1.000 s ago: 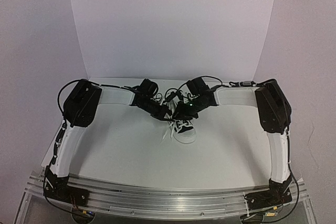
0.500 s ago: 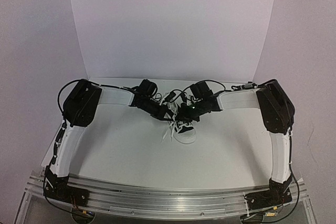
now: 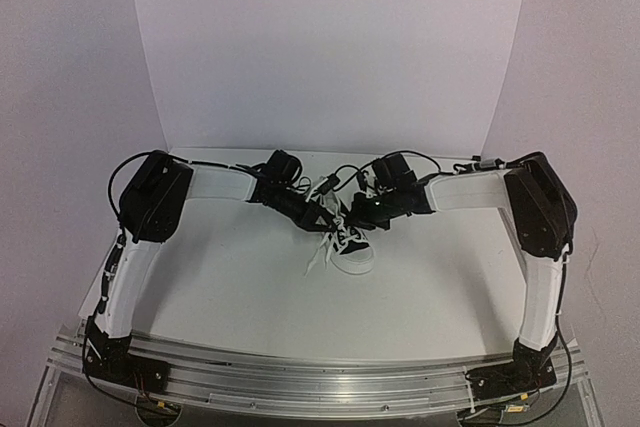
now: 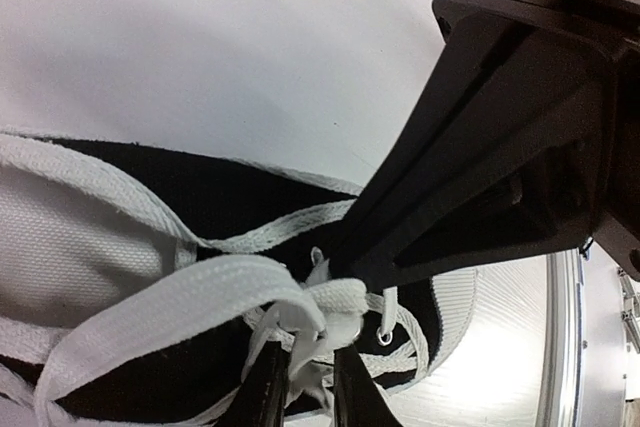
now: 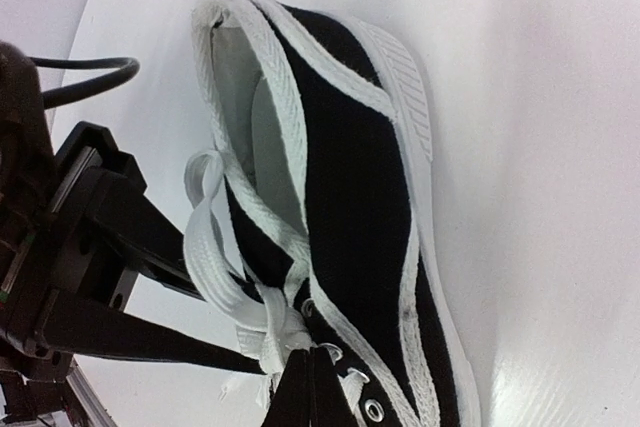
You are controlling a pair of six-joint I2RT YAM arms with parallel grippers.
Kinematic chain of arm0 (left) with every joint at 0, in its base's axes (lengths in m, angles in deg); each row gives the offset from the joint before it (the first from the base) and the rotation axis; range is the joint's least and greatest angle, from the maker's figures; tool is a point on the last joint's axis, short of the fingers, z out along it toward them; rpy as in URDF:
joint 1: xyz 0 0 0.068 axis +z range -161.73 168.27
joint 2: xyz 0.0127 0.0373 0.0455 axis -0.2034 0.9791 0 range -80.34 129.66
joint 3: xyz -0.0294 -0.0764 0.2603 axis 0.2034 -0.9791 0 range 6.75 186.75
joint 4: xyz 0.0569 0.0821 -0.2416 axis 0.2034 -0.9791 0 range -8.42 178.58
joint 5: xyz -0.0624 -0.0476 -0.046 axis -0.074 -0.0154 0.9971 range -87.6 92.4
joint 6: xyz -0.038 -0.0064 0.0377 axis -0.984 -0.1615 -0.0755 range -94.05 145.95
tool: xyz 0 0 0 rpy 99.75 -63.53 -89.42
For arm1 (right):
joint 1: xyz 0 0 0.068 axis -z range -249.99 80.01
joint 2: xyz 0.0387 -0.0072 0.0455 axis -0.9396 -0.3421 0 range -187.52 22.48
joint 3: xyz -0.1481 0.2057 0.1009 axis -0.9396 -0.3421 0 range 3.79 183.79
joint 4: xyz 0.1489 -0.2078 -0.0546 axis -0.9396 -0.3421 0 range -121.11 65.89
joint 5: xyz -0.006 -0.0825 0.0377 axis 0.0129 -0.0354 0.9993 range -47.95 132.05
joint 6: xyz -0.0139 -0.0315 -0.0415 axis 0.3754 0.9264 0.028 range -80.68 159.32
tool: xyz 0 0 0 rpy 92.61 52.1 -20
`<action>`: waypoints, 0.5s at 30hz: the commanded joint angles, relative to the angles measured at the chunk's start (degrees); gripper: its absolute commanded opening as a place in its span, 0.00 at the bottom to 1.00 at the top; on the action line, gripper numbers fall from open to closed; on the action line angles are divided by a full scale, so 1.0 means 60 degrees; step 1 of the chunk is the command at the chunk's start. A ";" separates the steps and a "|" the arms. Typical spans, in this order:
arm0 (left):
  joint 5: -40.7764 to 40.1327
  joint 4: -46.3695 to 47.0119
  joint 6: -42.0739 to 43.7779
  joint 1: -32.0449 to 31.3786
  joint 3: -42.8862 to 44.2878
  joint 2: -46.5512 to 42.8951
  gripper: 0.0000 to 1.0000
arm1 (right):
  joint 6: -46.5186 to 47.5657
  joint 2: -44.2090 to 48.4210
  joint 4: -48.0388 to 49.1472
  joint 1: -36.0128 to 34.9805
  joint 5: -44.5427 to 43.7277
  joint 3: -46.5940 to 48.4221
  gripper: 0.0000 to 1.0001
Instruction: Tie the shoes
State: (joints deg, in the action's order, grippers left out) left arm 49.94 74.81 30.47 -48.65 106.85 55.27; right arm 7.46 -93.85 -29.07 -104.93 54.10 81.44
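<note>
Two tools at the sneaker (image 3: 352, 247).
The left tool (image 4: 308, 392) stands slightly parted around the laces (image 5: 205, 247); the right tool (image 5: 308, 379) is pinched closed on the laces.

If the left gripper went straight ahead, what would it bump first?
Most likely the white lace knot on the black canvas sneaker, right at the left gripper tips. The right gripper seems just behind it.

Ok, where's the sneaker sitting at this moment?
In the top view the sneaker sits mid-table, slightly right of centre, with the left tool and right tool both at its laces.
</note>
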 commanded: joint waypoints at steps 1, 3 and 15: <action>-0.0383 -0.0970 0.0988 0.0038 0.0190 -0.0693 0.24 | -0.0103 0.0554 -0.0071 0.0193 -0.0584 -0.0056 0.00; -0.0406 -0.1269 0.1383 0.0043 0.0171 -0.0833 0.28 | -0.0059 0.0527 -0.0176 0.0195 -0.0640 0.0008 0.00; -0.0531 -0.2332 0.2909 0.0493 0.0445 -0.1446 0.40 | 0.0276 0.0496 -0.0598 0.0192 -0.0913 0.0451 0.00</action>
State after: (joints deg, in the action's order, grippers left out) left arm 47.68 63.11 44.04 -47.64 106.85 51.29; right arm 7.96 -93.43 -30.98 -104.34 50.78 81.97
